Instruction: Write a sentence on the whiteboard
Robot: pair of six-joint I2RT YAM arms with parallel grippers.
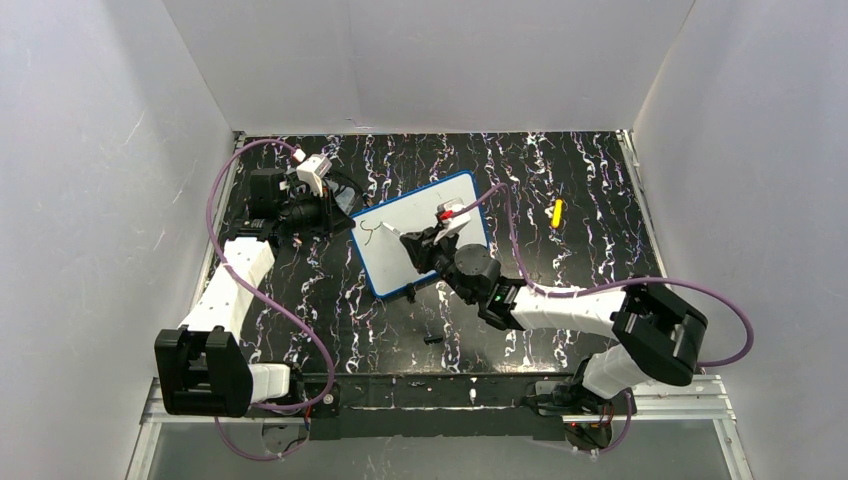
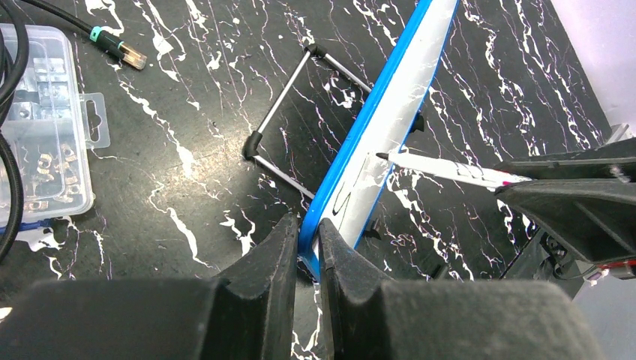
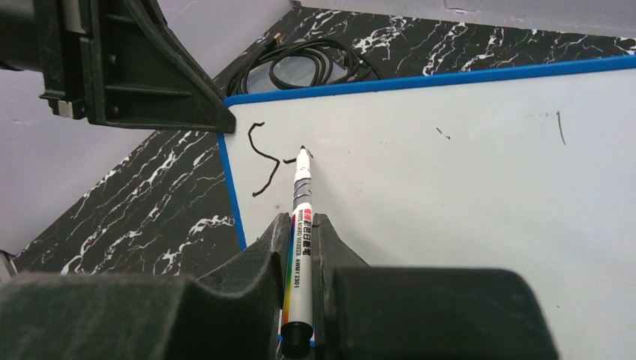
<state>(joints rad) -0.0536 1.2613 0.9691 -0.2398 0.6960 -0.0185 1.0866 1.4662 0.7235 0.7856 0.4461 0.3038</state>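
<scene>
Right wrist: right fingers (image 3: 266, 259) clamp marker (image 3: 301, 217), tip on whiteboard (image 3: 450, 225).

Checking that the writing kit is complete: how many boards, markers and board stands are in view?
whiteboard: 1
marker: 1
wire stand: 1
Total: 3

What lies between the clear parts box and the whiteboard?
In the left wrist view, a thin metal wire frame with black corner caps sits on the dark tabletop between the parts box and the whiteboard.
</scene>
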